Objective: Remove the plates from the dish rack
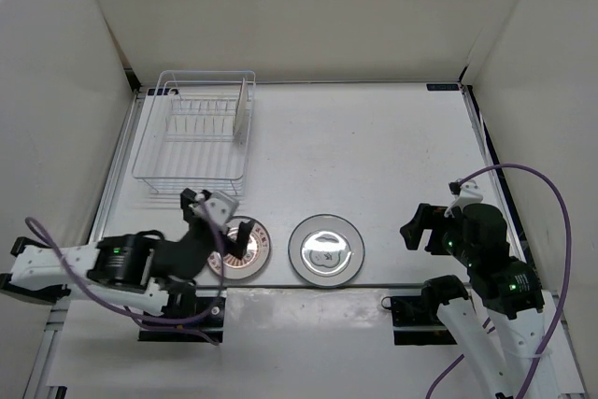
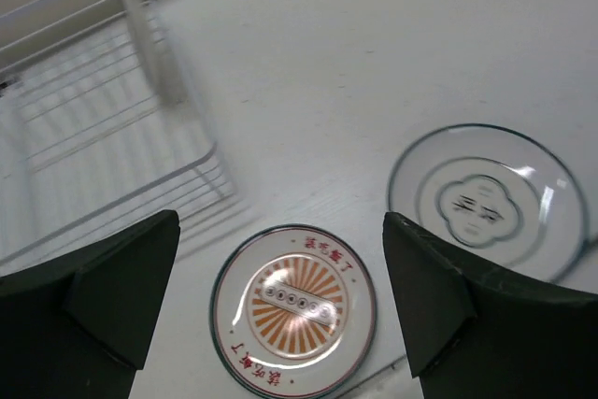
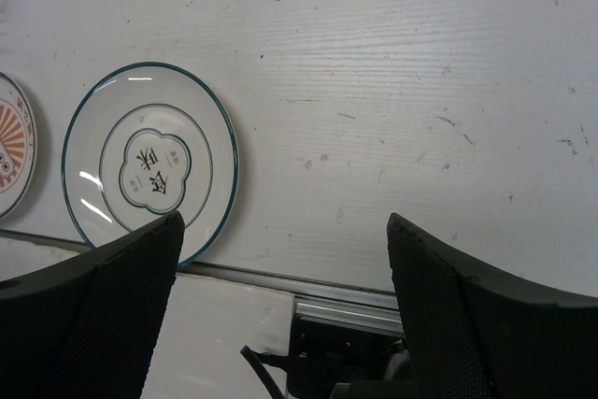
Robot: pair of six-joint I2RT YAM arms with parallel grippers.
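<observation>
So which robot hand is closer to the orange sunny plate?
Left. The left gripper hovers right above the sunburst plate; the right gripper is far off to the side, beyond the pale plate.

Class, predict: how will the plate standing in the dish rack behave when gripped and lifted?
Standing on edge, the plate would probably tip or roll once clear of the dish rack. It looks thin and rigid, so likely stiff, maybe fragile.

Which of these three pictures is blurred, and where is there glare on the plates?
Left wrist view: the dish rack is smeared and soft, and the sunburst plate has glare towards its rim. Right wrist view: sharp, with small glints on the teal-rimmed plate. Top external view: sharp, and that plate shines in the middle.
</observation>
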